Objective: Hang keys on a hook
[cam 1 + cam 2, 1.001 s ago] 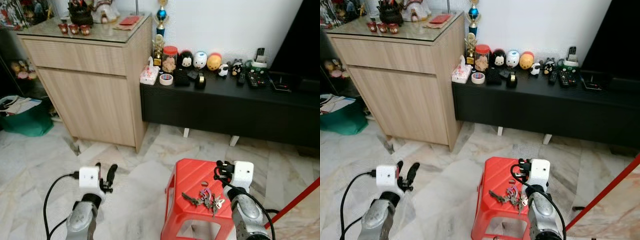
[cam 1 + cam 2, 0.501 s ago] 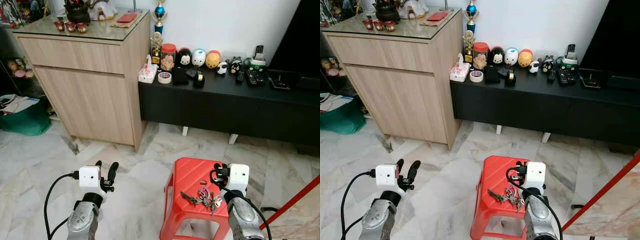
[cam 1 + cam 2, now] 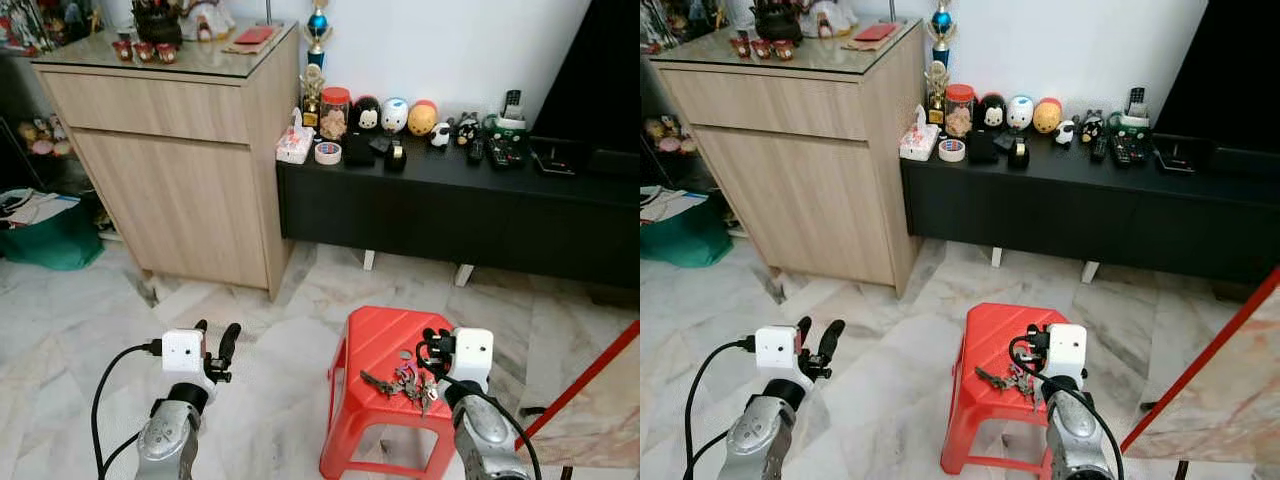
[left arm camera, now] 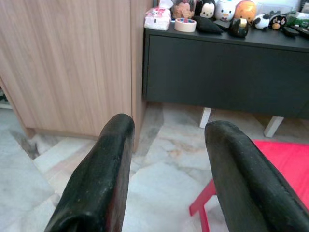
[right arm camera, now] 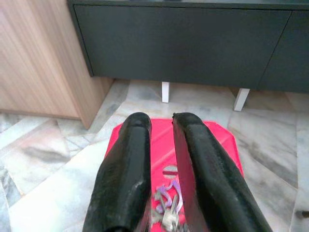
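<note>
Keys point(image 3: 404, 381) on stool point(image 3: 372, 345), beside right end effector point(image 3: 430, 348).

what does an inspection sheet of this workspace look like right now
surface: red stool on a marble floor.
job's things: bunch of keys lying on the stool seat; hook: nothing seen.
clutter: tape roll, tissue pack, round toy figures and remotes on the black cabinet.
grippers: right claw above the keys, fingers close together, holding nothing; left claw open over bare floor.
cables: black cable looping from the left wrist.
surroundings: wooden cabinet, green bin, white wall, red-edged marble-patterned table top.
</note>
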Controlling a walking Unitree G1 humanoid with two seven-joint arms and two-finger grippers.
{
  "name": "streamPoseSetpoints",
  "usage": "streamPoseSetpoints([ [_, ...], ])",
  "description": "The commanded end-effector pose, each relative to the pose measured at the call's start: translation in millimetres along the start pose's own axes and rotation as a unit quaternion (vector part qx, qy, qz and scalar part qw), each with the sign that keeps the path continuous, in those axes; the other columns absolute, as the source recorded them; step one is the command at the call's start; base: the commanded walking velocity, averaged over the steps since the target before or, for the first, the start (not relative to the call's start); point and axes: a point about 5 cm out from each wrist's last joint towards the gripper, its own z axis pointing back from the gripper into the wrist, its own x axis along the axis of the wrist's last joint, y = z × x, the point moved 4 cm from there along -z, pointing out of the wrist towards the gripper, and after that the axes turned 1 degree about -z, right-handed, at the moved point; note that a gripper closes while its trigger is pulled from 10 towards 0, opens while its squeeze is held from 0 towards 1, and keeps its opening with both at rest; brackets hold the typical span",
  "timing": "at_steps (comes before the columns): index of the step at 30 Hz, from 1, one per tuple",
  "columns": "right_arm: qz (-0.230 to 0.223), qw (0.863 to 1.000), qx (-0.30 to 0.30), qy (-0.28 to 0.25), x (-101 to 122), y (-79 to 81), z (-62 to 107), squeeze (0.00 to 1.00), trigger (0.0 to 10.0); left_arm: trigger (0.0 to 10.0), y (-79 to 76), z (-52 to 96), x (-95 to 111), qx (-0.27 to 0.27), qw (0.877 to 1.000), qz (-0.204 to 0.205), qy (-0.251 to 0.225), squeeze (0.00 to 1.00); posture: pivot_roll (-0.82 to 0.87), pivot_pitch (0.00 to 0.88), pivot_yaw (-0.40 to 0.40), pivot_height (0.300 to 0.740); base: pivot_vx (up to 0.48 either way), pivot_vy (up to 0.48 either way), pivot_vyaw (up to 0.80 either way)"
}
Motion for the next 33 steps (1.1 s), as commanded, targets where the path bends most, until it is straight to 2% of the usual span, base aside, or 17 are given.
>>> streamPoseSetpoints([
  [1, -0.004, 1.0, -0.002, 0.015, -4.1, -0.4, -0.5, 0.0, 10.0, 10.0, 0.8, 1.4, -3.9, 0.0, 1.0, -0.007, 0.013, 0.0, 0.05, 0.0, -0.055, 0.672, 0.0, 0.0, 0.0],
  [7, -0.003, 1.0, 0.001, 0.028, -7.2, 1.2, -1.1, 0.0, 10.0, 10.0, 0.7, 1.3, -4.4, -0.001, 1.0, -0.005, 0.015, 0.0, 0.05, 0.0, -0.055, 0.672, 0.0, 0.0, 0.0],
  [13, -0.003, 1.0, 0.008, 0.028, -6.7, 2.6, -1.6, 0.0, 10.0, 10.0, -0.5, 0.5, -5.3, -0.001, 1.0, -0.003, 0.019, 0.0, 0.05, 0.0, -0.058, 0.633, 0.0, 0.0, 0.0],
  [33, -0.007, 0.999, 0.016, 0.042, -10.8, 3.7, -2.0, 0.0, 10.0, 10.0, -8.9, -4.6, -5.5, -0.014, 0.999, -0.001, 0.029, 0.0, 0.05, 0.0, -0.06, 0.633, 0.0, 0.0, 0.0],
])
